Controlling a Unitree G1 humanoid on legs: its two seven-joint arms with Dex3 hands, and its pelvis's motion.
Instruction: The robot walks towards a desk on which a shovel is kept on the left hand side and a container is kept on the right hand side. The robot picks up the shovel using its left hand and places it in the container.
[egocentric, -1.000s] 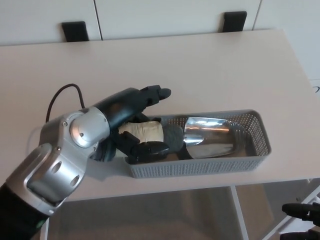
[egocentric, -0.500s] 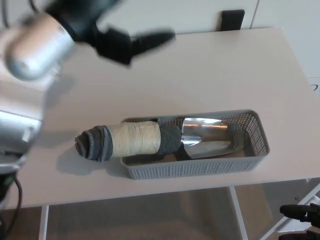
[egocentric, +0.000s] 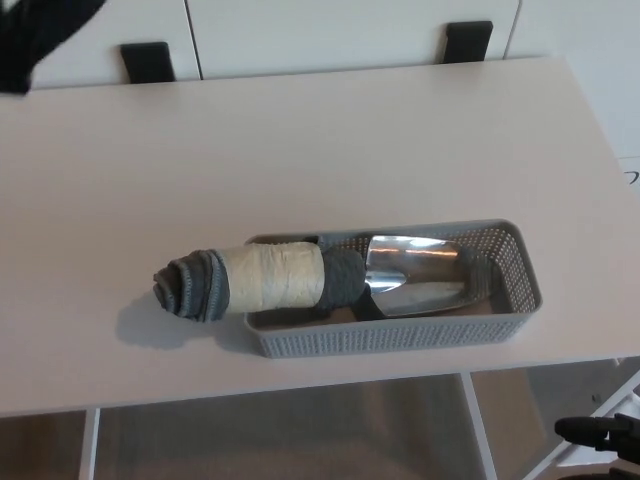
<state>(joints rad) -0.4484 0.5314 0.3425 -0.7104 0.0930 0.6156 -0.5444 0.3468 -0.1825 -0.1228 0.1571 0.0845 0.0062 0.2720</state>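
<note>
shovel (egocentric: 330, 280) first: in our head view it lies in the grey mesh container (egocentric: 520, 300), its shiny metal blade flat on the container's floor. its handle, wrapped in pale cord with a dark grey end, rests on the container's left rim and sticks out over the tabletop (egocentric: 300, 140). nothing is holding it. our left hand (egocentric: 30, 35) shows only as a dark blur at the top left corner, well apart from the shovel; we cannot tell whether its fingers are apart or closed. our right hand (egocentric: 600, 435) is a dark shape low at the bottom right, below the tabletop's edge, and we cannot tell its state either. we judge the placing done, since the shovel sits in the container. nothing seems left, save perhaps lowering the arm to rest.
</note>
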